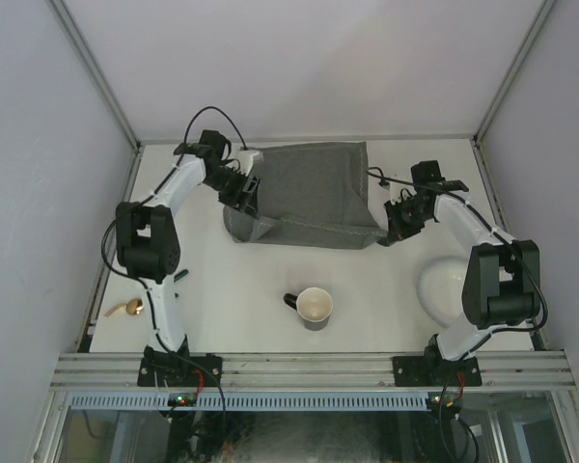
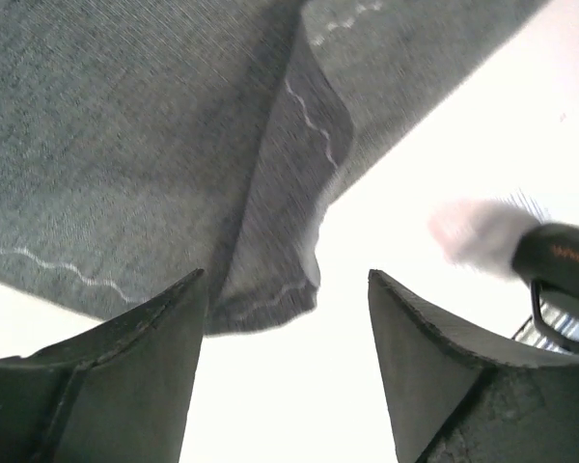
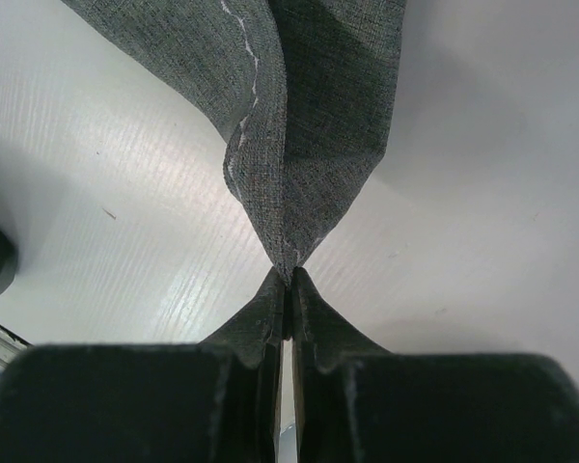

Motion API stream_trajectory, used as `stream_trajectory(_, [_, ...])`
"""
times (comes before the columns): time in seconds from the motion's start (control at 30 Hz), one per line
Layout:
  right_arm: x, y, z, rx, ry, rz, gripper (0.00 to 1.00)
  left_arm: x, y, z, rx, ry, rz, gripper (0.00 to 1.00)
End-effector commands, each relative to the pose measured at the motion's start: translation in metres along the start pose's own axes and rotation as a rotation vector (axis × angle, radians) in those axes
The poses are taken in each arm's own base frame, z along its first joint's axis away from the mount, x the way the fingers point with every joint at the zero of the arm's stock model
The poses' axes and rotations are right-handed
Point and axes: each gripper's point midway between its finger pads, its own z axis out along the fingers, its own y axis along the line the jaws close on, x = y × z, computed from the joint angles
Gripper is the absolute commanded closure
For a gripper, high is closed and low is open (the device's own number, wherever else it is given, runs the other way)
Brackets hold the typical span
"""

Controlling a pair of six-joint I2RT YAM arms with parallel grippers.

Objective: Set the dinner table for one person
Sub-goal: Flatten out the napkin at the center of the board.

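Observation:
The off-white dinner table [image 1: 236,289] carries a grey stitched cloth mat [image 1: 309,193] at its back middle, rumpled and folded along its near edge. My left gripper [image 1: 243,190] is open at the mat's near-left corner; in the left wrist view [image 2: 286,275] the folded corner [image 2: 270,289] lies just ahead of the spread fingers, ungripped. My right gripper [image 1: 390,230] is shut on the mat's near-right corner, which the right wrist view [image 3: 289,275] shows pinched and lifted into a peak [image 3: 314,145].
A dark mug [image 1: 314,308] with a pale inside stands near the front middle. A white plate [image 1: 442,285] lies front right, partly under the right arm. A gold spoon [image 1: 127,309] lies at the left edge. A blurred black-handled object [image 2: 560,265] shows beside the left gripper.

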Motion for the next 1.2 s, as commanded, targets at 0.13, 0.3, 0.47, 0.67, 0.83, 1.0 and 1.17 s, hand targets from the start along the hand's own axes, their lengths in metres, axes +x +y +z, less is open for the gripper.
stream_trajectory(0.13, [-0.007,0.005,0.002,-0.011,-0.019,-0.021,1.0,-0.011,-0.031,-0.05,0.062,-0.088,0.218,0.27])
stream_trajectory(0.3, [-0.005,0.006,0.0,-0.008,-0.018,-0.021,1.0,-0.025,-0.02,-0.037,0.07,-0.105,0.206,0.28])
stream_trajectory(0.47, [-0.002,0.004,0.0,-0.008,-0.015,-0.012,1.0,-0.036,-0.014,-0.027,0.088,-0.118,0.219,0.25])
stream_trajectory(0.67, [-0.002,0.004,0.0,-0.009,-0.017,-0.01,1.0,-0.047,-0.015,-0.009,0.102,-0.104,0.222,0.24])
stream_trajectory(0.83, [-0.001,0.002,-0.001,-0.002,-0.015,-0.004,1.0,-0.051,-0.017,0.004,0.102,-0.091,0.231,0.23])
stream_trajectory(1.0, [-0.001,0.001,0.0,-0.002,-0.011,-0.003,1.0,-0.037,-0.024,0.014,0.137,-0.036,0.224,0.25])
stream_trajectory(1.17, [-0.001,0.001,0.002,-0.003,-0.01,-0.004,1.0,-0.013,-0.027,0.021,0.151,0.017,0.211,0.26])
